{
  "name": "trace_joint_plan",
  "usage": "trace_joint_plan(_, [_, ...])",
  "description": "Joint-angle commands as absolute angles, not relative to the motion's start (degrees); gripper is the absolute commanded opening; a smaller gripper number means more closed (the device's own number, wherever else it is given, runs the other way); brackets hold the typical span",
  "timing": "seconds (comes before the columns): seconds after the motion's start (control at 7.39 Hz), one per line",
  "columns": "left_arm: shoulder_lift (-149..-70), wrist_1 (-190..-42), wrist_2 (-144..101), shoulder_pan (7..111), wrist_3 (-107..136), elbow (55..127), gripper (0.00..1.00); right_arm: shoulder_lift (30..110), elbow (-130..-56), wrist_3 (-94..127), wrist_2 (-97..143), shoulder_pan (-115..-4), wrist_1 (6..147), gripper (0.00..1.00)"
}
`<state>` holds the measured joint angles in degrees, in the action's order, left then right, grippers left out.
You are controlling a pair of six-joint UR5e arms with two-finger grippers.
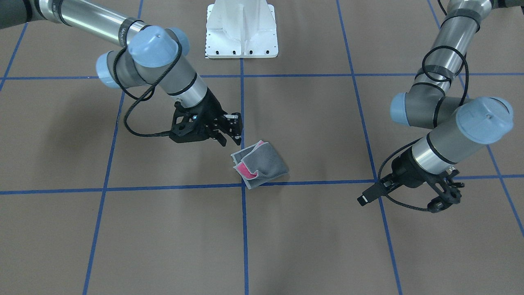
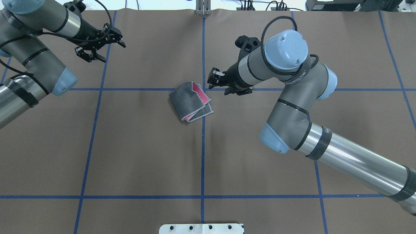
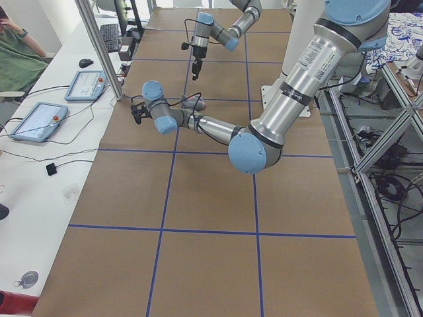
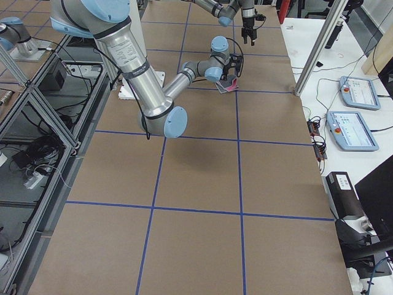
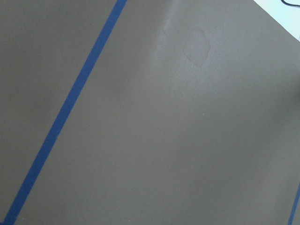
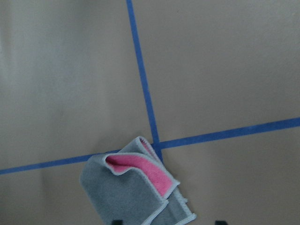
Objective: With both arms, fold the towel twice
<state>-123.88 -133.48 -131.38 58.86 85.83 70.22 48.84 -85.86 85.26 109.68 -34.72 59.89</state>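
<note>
The towel lies folded on the table, right by a crossing of the blue tape lines near the middle. It's grey side out, with a strip of pink showing where one flap curls back, and the pale stitched edges are stacked along one side.

The right gripper hangs just beside it, on the robot's right. It's close to the towel's corner but not touching it. Its fingers are about half open with nothing between them; in the wrist view the two tips sit apart at the bottom of the frame.

The left gripper is well away, over bare table towards the far left corner. Its fingers are spread wide, and it's empty too.
</note>
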Motion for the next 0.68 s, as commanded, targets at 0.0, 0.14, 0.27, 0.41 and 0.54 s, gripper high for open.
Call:
trace_joint_plan(0.0, [-123.8, -133.4, -132.4, 60.1, 85.8, 70.1, 0.99, 41.1, -75.5, 85.2, 106.6, -32.1, 59.8, 0.00])
trace_joint_plan(0.14, [-123.8, -133.3, -132.4, 60.1, 85.8, 70.1, 1.00, 40.9, -74.0, 84.7, 106.6, -32.1, 59.7, 0.00])
trace_joint_plan(0.27, [-123.8, -133.3, -132.4, 60.1, 85.8, 70.1, 1.00, 40.3, -72.1, 83.3, 106.3, -32.1, 59.5, 0.00])
trace_joint_plan(0.41, [-123.8, -133.3, -132.4, 60.1, 85.7, 70.0, 1.00, 37.6, -68.5, 82.8, 104.9, -32.2, 59.3, 0.00])
trace_joint_plan(0.54, [-123.8, -133.3, -132.4, 60.1, 85.8, 70.0, 1.00, 35.4, -64.8, 82.7, 104.5, -32.3, 59.2, 0.00])
